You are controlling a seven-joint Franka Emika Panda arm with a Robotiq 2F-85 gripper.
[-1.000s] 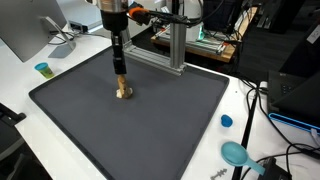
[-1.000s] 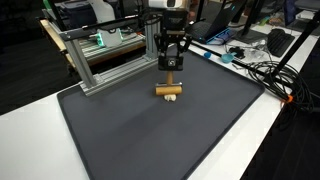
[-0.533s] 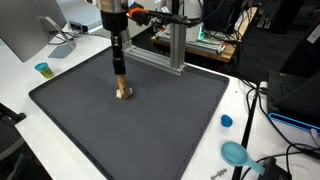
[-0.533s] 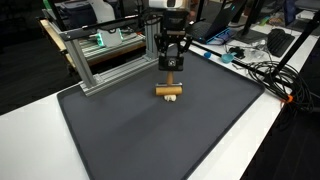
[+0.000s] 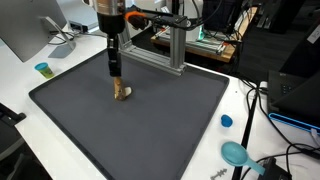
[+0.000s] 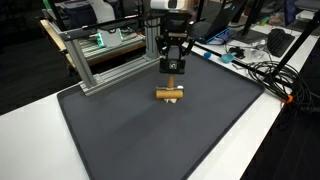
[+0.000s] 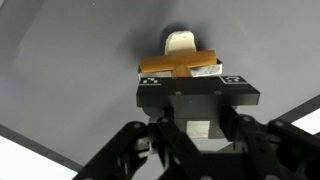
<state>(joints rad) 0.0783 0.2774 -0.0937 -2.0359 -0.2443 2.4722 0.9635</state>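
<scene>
1. One robot hand (image 6: 172,69) hangs over the middle of a dark grey mat (image 6: 150,140), with its jaws pointing straight down in both exterior views.
2. One brown roller (image 7: 165,68) sits between the fingers, which are clamped on its handle. In the wrist view it lies crosswise, running from 9 o'clock to 3 o'clock. A short brown strip crosses it at the middle, and that strip is the roller's handle.
3. One soft lump of dough (image 6: 168,93) lies on the mat directly beneath the hand, right under the held roller. In the wrist view its pale rounded end shows at 12 o'clock of the roller.
4. Most of the white tabletop (image 5: 20,88) is covered by the mat, so only a border shows around it.
5. One aluminium frame (image 6: 100,55) stands along the far edge of the mat, at about 10 o'clock from the hand in that exterior view.
6. Three small things lie off the mat in an exterior view:
   - A teal cup (image 5: 42,69) stands at 9 o'clock of the hand.
   - A blue cap (image 5: 226,121) lies at 4 o'clock, just beside the mat's edge.
   - A teal dish (image 5: 234,152) lies near the cap, at its 6 o'clock.
7. Several cables (image 6: 262,72) trail over the tabletop at 3 o'clock of the hand, well apart from the dough.
</scene>
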